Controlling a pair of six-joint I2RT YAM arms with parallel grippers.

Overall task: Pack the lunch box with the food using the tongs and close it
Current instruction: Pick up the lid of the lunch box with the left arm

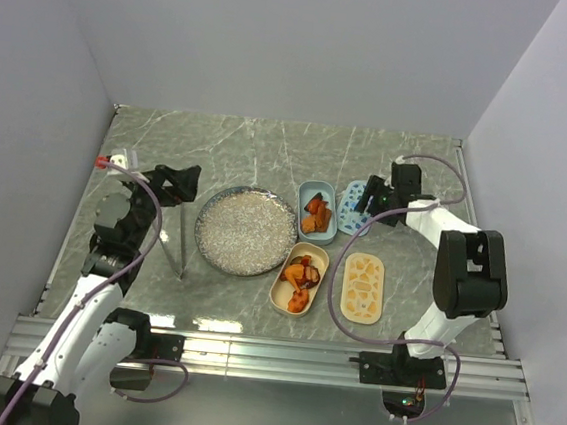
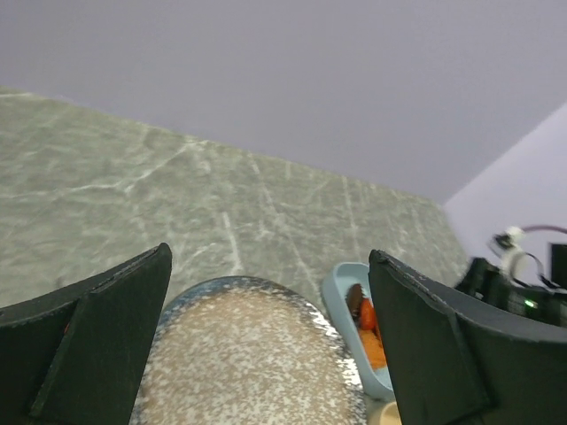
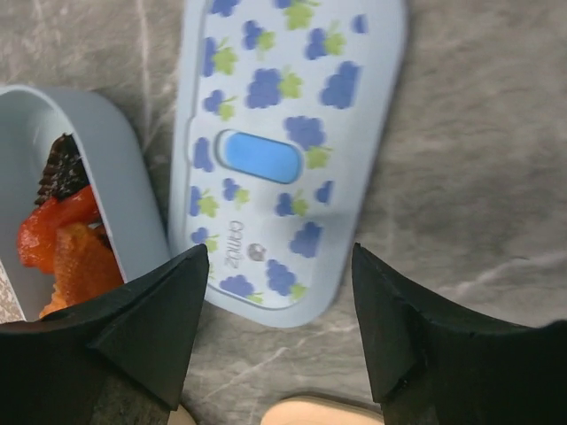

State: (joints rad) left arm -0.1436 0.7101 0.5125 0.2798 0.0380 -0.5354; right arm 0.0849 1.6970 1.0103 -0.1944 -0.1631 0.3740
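Note:
The lunch box is two oval tubs: a blue tub (image 1: 317, 212) and a beige tub (image 1: 299, 277), both holding orange, red and dark food (image 1: 299, 274) chunks. The blue patterned lid (image 1: 354, 207) lies flat right of the blue tub. The beige lid (image 1: 363, 287) lies right of the beige tub. My right gripper (image 3: 282, 292) hovers open over the near end of the blue lid (image 3: 283, 150), touching nothing. The metal tongs (image 1: 182, 253) lie left of the plate. My left gripper (image 1: 186, 185) is wide open and holds nothing, just behind the tongs.
A round silvery speckled plate (image 1: 246, 231) sits between the tongs and the tubs, with no food showing on it. In the left wrist view the plate (image 2: 239, 354) fills the space between my fingers, with the blue tub (image 2: 350, 310) beyond. Grey walls enclose the table.

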